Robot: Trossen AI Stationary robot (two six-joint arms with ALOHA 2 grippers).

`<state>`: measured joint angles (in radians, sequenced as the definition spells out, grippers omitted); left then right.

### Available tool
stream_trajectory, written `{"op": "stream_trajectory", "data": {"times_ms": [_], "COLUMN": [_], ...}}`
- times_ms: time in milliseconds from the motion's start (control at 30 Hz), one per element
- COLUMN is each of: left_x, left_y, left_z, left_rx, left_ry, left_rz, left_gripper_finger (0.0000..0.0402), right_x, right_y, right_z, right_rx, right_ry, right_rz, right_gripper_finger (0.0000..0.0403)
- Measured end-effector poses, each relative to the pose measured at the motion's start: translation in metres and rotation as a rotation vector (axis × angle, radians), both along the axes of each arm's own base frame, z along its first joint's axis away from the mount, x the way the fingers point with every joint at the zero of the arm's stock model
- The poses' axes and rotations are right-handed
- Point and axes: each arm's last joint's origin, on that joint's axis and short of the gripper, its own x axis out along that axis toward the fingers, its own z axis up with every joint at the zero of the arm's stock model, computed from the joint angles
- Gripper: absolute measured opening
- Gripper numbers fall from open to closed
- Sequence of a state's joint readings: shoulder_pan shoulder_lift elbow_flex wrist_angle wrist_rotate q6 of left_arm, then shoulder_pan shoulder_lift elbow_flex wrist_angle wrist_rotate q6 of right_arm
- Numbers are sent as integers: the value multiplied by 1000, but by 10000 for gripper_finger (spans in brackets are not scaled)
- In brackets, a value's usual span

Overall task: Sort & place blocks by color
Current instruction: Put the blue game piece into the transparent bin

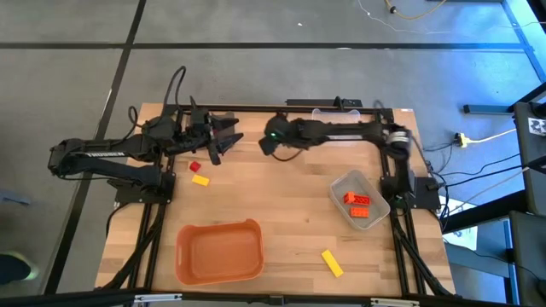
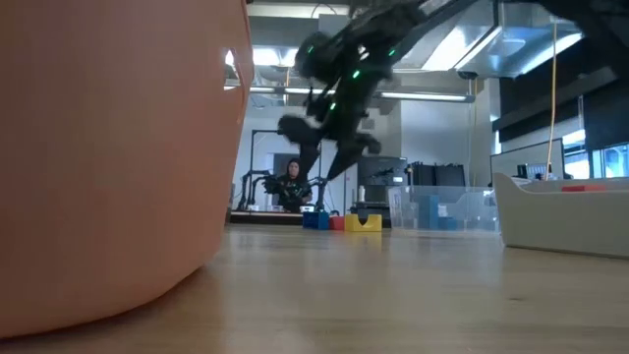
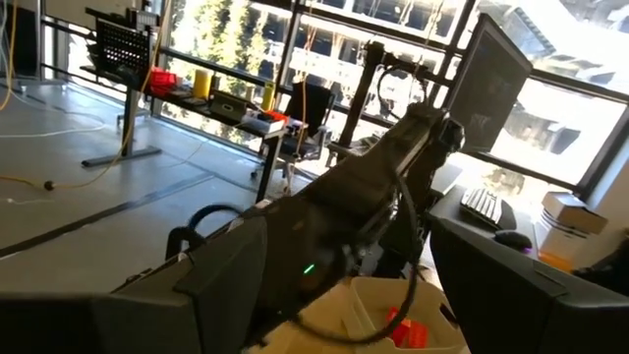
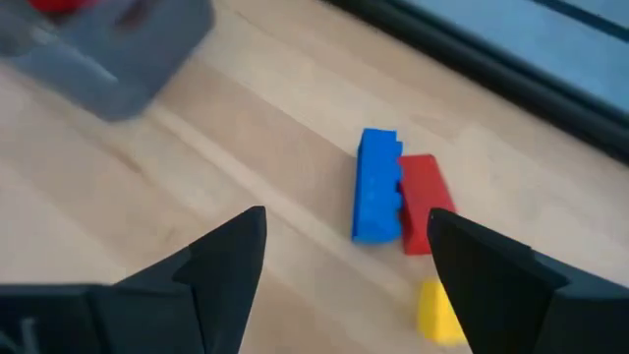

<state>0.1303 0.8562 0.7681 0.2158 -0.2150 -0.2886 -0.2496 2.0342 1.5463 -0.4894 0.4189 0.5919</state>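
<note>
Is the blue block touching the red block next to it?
Touching. The right wrist view shows the blue block and red block pressed side by side, no gap.

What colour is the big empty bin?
Orange. The bin shows best in the high view, at the table's front edge.

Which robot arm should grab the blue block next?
Probably the right. The right pincer hangs open above the blue block, which lies against the red block, with a yellow block close by. The left pincer, also open, points away toward the room.
</note>
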Motion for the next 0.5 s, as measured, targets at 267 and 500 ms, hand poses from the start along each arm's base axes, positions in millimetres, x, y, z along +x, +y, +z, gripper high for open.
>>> {"op": "stream_trajectory", "data": {"times_ms": [267,500], "left_x": [0,0], "left_y": [0,-1], "left_z": [0,1], "left_rx": [0,-14], "left_ry": [-5,-11], "left_rz": [-1,-29], "left_gripper_finger": [279,279], "right_x": [23,20], "right_y": [-22,-39], "right_z": [-38,-52], "right_rx": [35,66], "right_ry": [72,98], "right_rz": [-54,-88], "right_gripper_finger": [282,282]}}
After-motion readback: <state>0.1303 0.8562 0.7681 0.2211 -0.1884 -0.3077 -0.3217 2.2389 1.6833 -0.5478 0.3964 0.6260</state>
